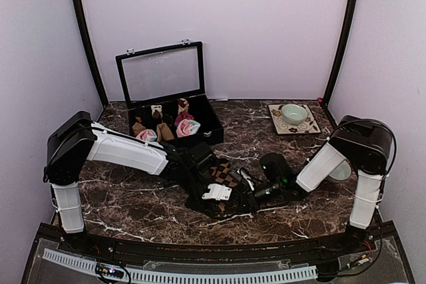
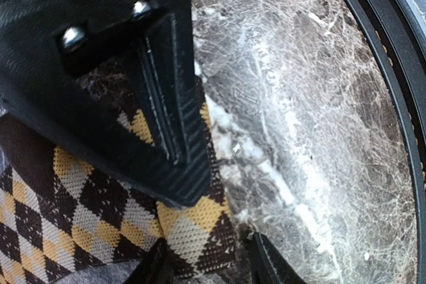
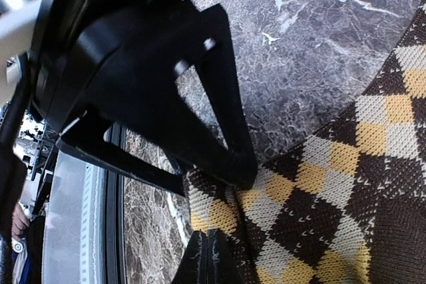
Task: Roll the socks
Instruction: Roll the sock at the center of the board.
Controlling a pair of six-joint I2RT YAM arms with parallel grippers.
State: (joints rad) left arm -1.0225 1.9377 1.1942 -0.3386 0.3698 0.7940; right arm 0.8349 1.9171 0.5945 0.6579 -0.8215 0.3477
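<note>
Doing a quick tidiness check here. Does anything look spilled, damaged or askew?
Nothing stands out: the dark checked sock lies bunched on the marble table, the open box holds its sock bundles, and the bowl sits upright on its tray.

The sock is dark brown with tan diamonds, the table white-veined brown marble.

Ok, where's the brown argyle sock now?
The brown argyle sock lies centrally in the top view, between the left gripper and right gripper, in front of the black box.
</note>
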